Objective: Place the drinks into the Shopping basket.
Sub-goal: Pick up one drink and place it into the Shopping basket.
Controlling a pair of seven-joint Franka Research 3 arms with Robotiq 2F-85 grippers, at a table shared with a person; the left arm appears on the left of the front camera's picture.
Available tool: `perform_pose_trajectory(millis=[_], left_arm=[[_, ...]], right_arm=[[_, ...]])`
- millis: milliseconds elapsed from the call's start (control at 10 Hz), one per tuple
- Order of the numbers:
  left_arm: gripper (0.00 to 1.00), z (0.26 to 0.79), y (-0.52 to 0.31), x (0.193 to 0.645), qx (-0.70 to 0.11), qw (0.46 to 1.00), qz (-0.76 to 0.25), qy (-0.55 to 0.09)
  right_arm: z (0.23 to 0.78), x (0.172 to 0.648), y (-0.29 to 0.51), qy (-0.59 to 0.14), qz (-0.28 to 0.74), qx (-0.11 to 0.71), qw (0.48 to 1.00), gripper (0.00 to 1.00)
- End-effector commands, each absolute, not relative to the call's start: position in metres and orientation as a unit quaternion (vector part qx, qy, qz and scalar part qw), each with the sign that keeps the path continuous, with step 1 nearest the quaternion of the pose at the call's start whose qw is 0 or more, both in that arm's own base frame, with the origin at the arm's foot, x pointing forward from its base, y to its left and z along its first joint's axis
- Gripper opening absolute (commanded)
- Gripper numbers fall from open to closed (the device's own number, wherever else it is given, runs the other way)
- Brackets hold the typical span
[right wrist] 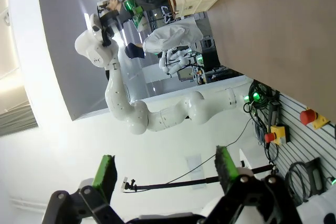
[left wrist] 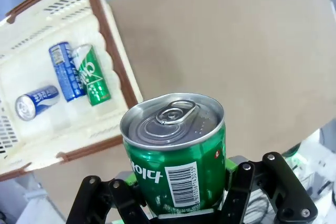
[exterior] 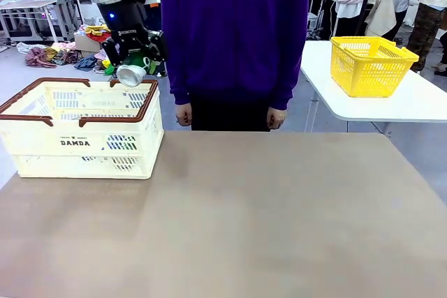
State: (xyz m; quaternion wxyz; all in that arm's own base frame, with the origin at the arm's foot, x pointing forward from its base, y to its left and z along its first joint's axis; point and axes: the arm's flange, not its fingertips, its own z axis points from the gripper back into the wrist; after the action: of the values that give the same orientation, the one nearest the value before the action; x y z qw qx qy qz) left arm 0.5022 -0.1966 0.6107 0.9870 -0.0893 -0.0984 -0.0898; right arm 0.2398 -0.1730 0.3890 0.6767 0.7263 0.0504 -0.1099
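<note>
1 green aluminium can (left wrist: 176, 156), slotted plastic basket (exterior: 42, 146)

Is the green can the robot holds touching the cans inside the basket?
Apart. The left wrist view shows the green can in the left end effector, high above three cans lying on the Shopping basket floor.

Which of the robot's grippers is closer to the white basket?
Left. The left gripper hangs just above the basket's far rim, holding a green can. The right gripper is open and far from it.
</note>
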Motion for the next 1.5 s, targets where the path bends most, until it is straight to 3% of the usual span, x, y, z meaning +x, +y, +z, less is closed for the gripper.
perform_pose_trajectory(millis=[0, 600, 1400], left_arm=[[0.0, 0.611, -0.178, 0.554, -0.096, 0.989, -0.054, -0.098], [0.0, 0.514, -0.12, 0.639, -0.052, 0.996, -0.066, -0.041], [0.0, 0.432, -0.088, 0.643, -0.021, 0.999, 0.018, -0.026]], right_arm=[[0.395, 0.238, -0.174, 0.059, -0.115, 0.728, 0.673, 1.0], [0.395, 0.238, -0.174, 0.059, -0.115, 0.728, 0.673, 1.0], [0.395, 0.238, -0.174, 0.059, -0.115, 0.728, 0.673, 1.0]])
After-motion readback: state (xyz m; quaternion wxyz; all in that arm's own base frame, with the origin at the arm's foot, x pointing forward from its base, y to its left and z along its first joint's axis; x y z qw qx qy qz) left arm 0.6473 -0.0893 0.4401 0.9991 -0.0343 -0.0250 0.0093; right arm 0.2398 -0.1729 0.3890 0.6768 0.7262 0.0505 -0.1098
